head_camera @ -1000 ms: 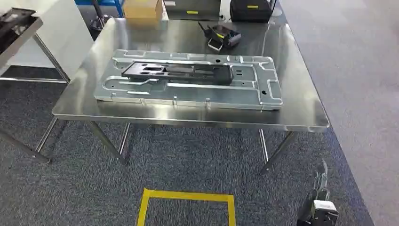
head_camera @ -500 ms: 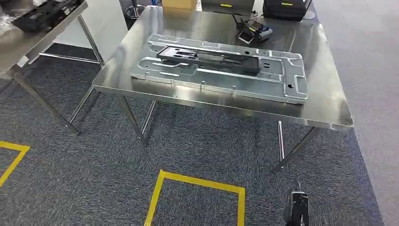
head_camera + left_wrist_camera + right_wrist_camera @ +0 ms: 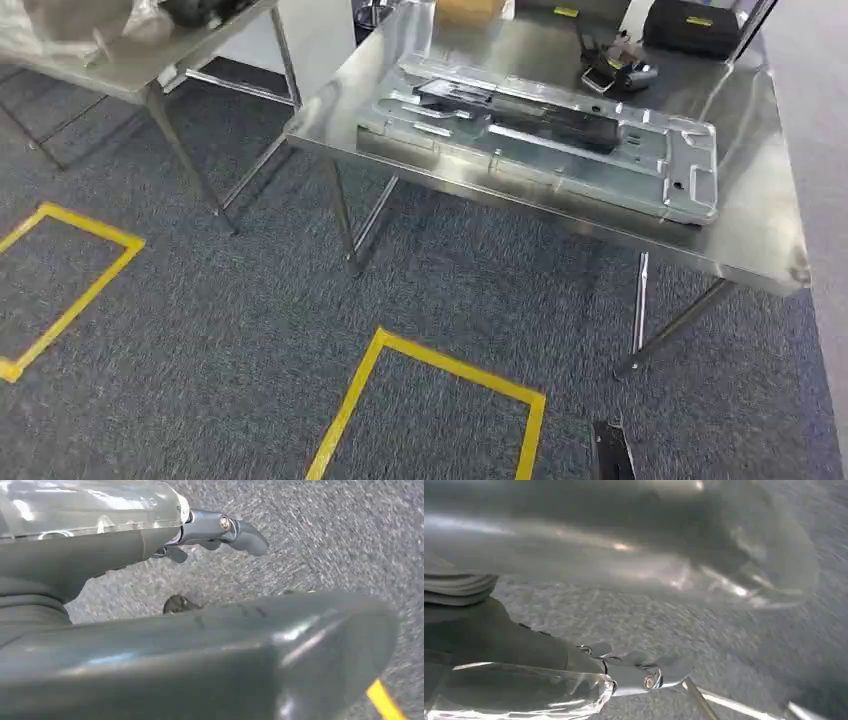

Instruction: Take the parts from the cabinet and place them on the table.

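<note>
A large silver metal plate [image 3: 680, 165] lies flat on the steel table [image 3: 760, 240] at the upper right of the head view. A long black part [image 3: 520, 110] rests on top of it. My left hand [image 3: 150, 630] hangs over grey carpet with its thumb [image 3: 310, 645] and fingers [image 3: 240, 530] apart and nothing between them. My right hand [image 3: 549, 650] is blurred, also over carpet, and holds nothing. Its dark tip [image 3: 611, 455] shows at the bottom edge of the head view, well short of the table.
A second steel table [image 3: 130, 65] stands at the upper left with dark items [image 3: 200, 10] on it. A handheld device [image 3: 612, 72] and a black case [image 3: 695, 25] sit at the far end of the plate's table. Yellow tape squares [image 3: 440, 365] [image 3: 90, 290] mark the carpet.
The camera has swung left: the plate's table now sits further right and higher, the second table and another yellow square have come in, and my right hand shows lower in the picture.
</note>
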`<state>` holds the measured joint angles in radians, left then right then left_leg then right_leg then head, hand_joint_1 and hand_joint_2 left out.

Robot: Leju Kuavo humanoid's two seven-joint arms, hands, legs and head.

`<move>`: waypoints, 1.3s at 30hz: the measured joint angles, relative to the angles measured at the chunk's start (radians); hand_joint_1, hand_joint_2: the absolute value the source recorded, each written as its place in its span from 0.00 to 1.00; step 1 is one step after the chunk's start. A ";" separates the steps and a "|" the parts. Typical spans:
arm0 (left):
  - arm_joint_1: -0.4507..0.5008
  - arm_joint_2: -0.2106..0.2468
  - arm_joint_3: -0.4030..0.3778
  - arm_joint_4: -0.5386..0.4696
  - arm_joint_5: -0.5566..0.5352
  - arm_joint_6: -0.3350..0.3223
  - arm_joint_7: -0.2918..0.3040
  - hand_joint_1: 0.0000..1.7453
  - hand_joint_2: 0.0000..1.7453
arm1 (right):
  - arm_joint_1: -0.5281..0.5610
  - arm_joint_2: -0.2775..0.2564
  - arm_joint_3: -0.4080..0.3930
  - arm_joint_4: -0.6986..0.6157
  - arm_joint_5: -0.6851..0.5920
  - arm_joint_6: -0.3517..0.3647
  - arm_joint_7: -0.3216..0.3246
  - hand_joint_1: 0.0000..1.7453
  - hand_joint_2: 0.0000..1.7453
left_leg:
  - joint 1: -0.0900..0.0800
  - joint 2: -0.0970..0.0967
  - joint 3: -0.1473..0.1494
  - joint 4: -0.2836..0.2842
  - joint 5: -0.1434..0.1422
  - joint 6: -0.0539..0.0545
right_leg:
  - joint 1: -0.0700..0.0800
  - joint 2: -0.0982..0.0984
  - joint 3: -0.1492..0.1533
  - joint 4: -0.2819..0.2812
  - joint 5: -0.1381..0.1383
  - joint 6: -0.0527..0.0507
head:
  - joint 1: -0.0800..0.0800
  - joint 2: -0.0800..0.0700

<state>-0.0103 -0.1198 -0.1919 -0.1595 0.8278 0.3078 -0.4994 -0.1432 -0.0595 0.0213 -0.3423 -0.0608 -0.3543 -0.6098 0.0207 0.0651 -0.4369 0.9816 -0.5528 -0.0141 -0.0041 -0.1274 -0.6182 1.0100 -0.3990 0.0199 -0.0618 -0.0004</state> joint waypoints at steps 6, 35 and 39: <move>0.013 -0.009 -0.002 0.000 -0.017 0.015 0.015 0.00 0.00 | 0.040 0.000 0.092 0.079 0.145 -0.097 0.214 0.00 0.00 | -0.010 -0.051 -0.058 -0.004 0.050 0.053 | -0.015 0.120 -0.061 0.179 -0.181 0.030 | 0.000 0.000; -0.008 0.042 -0.123 0.000 -0.155 -0.079 0.005 0.00 0.00 | 0.114 0.077 0.138 0.165 0.058 0.066 0.514 0.00 0.00 | -0.007 -0.039 -0.083 0.002 0.074 0.042 | -0.008 0.095 0.085 0.051 -0.166 0.009 | 0.000 0.000; -0.013 0.053 -0.137 0.000 -0.162 -0.073 0.006 0.00 0.00 | 0.114 0.090 0.138 0.166 0.063 0.078 0.514 0.00 0.00 | -0.013 -0.089 -0.100 0.006 0.084 0.048 | -0.009 0.123 -0.038 0.307 -0.261 0.008 | 0.000 0.000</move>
<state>-0.0232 -0.0667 -0.3285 -0.1591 0.6661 0.2350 -0.4929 -0.0292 0.0309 0.1595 -0.1766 0.0027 -0.2766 -0.0957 0.0072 -0.0238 -0.5370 0.9871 -0.4689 0.0335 -0.0131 -0.0048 -0.6561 1.3172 -0.6602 0.0276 -0.0618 -0.0004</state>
